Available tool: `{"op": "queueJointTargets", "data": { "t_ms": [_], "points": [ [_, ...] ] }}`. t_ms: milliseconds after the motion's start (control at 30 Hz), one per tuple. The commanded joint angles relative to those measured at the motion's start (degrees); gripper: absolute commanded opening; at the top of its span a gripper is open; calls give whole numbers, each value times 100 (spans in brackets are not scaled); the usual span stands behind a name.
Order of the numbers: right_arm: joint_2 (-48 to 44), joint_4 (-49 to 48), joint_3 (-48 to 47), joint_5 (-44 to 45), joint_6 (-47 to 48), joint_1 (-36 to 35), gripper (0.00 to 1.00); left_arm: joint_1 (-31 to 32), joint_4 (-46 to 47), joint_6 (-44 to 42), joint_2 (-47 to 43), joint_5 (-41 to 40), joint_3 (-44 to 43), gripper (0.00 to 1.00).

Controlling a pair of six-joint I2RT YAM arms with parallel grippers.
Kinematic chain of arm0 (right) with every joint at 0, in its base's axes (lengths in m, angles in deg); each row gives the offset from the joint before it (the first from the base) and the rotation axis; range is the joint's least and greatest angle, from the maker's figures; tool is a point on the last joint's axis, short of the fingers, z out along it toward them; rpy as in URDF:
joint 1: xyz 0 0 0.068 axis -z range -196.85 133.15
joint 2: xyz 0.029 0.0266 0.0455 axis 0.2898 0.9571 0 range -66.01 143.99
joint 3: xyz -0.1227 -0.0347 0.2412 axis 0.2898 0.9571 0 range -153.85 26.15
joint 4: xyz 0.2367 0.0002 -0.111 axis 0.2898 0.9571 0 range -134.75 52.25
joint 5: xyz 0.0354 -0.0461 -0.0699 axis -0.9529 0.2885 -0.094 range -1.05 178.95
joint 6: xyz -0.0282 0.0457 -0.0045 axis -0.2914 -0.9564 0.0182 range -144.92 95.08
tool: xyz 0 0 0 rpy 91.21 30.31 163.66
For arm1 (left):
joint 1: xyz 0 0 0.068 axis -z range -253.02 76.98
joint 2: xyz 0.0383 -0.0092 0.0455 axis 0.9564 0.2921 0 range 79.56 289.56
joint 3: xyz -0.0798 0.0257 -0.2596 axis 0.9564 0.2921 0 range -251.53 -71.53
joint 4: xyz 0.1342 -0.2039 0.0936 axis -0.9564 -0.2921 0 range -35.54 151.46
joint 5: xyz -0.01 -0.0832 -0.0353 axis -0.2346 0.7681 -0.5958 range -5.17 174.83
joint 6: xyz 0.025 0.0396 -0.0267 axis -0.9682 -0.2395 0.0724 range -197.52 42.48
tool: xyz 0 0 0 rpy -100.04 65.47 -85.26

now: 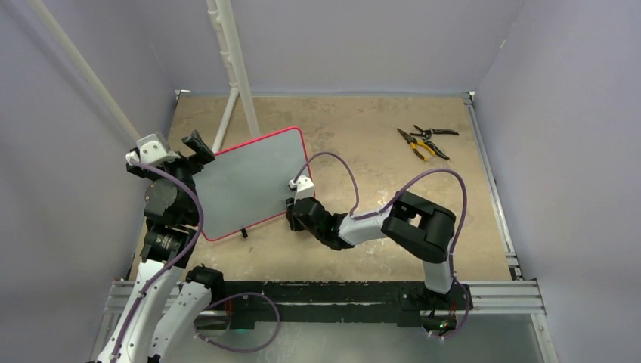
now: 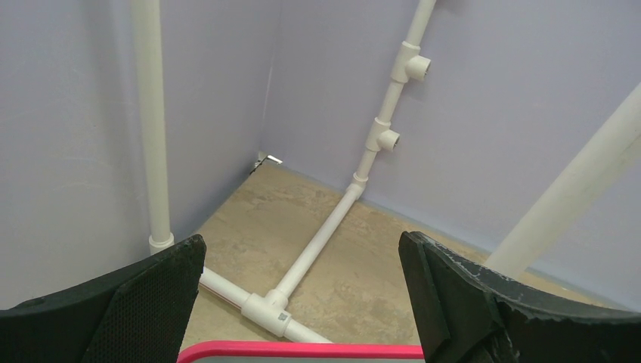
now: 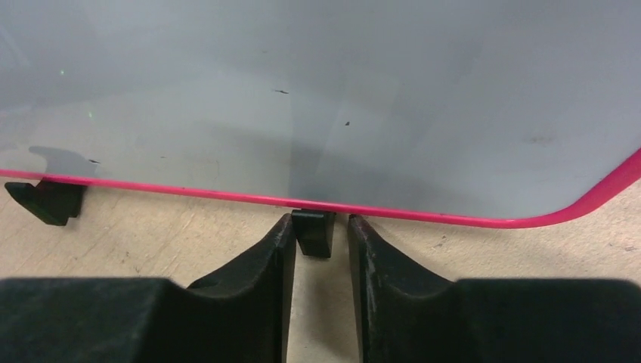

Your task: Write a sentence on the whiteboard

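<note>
The whiteboard (image 1: 253, 181) stands tilted on the tan table, pale grey with a red-pink rim. Its face (image 3: 317, 98) carries only a few tiny dark specks, and no sentence is in view. My right gripper (image 1: 293, 206) is low at the board's right bottom edge. Its jaws (image 3: 320, 220) straddle a small black foot (image 3: 314, 233): the left finger touches it, the right stands a sliver off. A second foot (image 3: 47, 200) shows further left. My left gripper (image 1: 193, 151) hovers wide open above the board's top left corner, with the rim (image 2: 302, 350) just below its fingers (image 2: 302, 249).
Yellow-handled pliers (image 1: 417, 145) and black-handled cutters (image 1: 437, 136) lie at the table's far right. A white pipe frame (image 1: 234, 68) rises behind the board, and its base tee (image 2: 266, 306) rests on the table. Purple walls close in three sides.
</note>
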Motion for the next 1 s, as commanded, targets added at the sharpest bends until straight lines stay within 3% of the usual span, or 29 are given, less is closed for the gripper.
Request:
{"op": "queueJointTargets", "data": {
  "t_ms": [0,267,467,733,967],
  "points": [
    [32,75,-166,306,-25,-22,29,-2,126,64,-39,74,20,99],
    [-281,375,128,454,-199,-13,0,-2,114,64,-27,49,13,99],
    [-491,503,370,748,-210,164,0,-2,-86,163,-182,53,-65,99],
    [-847,269,836,753,228,846,0,-2,-675,447,93,75,-861,99],
    [-965,-31,1133,918,613,1218,0,-2,-500,411,277,162,-948,99]
  ]
}}
